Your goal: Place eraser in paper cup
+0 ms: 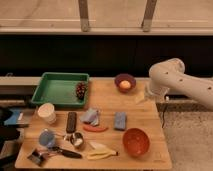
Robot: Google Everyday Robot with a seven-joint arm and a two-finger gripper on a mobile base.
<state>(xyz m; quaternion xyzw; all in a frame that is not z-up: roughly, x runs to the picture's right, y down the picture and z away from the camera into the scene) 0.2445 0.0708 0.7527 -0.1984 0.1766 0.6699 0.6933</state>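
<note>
Wooden table: eraser lengthwise front-to-back, just beside paper cup; pincer over far edge, state untellable.

No text, label, brand, number or sign can be read on anything, neither on the paper cup nor the eraser, both well apart from the gripper, which hangs over the table's far right edge.

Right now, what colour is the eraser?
Black, camera view. The eraser lies beside the paper cup; the gripper hangs near the purple bowl.
</note>
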